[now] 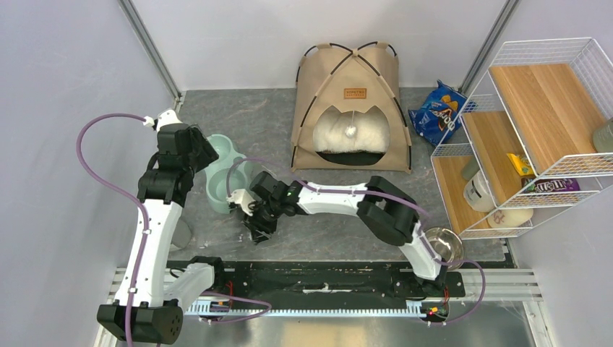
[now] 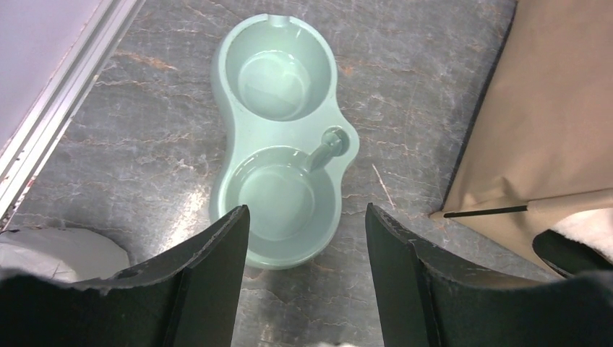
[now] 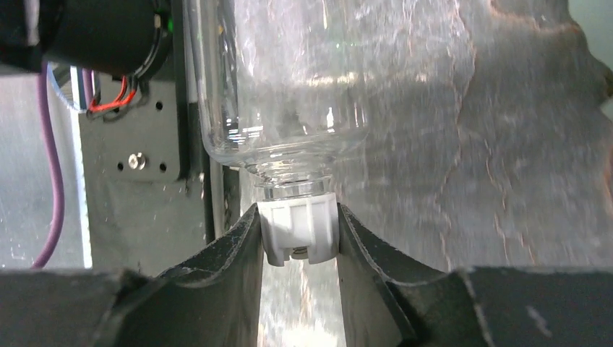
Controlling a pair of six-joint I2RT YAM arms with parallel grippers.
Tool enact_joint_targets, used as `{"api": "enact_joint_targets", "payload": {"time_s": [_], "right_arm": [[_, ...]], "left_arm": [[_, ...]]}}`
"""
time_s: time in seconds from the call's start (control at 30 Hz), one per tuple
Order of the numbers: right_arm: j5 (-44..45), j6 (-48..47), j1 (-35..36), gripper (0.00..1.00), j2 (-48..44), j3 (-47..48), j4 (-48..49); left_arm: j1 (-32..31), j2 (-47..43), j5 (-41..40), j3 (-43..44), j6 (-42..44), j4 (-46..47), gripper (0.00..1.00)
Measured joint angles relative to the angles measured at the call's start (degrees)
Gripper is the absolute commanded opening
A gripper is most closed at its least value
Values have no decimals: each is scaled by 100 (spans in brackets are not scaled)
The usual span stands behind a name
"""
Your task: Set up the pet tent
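The pet tent (image 1: 352, 79) stands upright at the back of the table, tan fabric over crossed black poles, with a white pillow (image 1: 329, 136) in its opening. Its tan side (image 2: 556, 108) fills the right of the left wrist view. My left gripper (image 1: 196, 148) (image 2: 305, 211) hangs open above a pale green double bowl (image 2: 282, 144), holding nothing. My right gripper (image 1: 256, 225) (image 3: 296, 217) is low over the table in front of the tent, shut on the white cap (image 3: 300, 231) of a clear bottle (image 3: 282, 87).
The green double bowl (image 1: 220, 177) lies left of the right gripper. A wire shelf with wooden boards (image 1: 535, 123) holds packets and jars at the right. A blue snack bag (image 1: 436, 112) lies beside the tent. A metal bowl (image 1: 442, 246) sits near the right arm's base.
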Motion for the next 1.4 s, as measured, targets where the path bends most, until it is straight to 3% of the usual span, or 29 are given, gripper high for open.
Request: {"api": "enact_joint_targets", "payload": {"time_s": [0.33, 0.63, 0.8, 1.03, 1.4], "right_arm": [[1163, -85, -59, 0, -2116, -1631, 503], [2791, -63, -138, 0, -3217, -2800, 1620], [3792, -20, -184, 0, -3560, -3327, 2374], [4903, -11, -212, 0, -3904, -3733, 3379], [5320, -70, -212, 0, -4089, -3807, 4225]], "left_arm": [[0, 129, 538, 208, -4, 170, 67], [0, 350, 1167, 243, -98, 304, 71], [0, 442, 1572, 306, -341, 310, 82], [0, 662, 2162, 319, -925, 535, 87], [0, 907, 3418, 94, -2319, 1976, 89]]}}
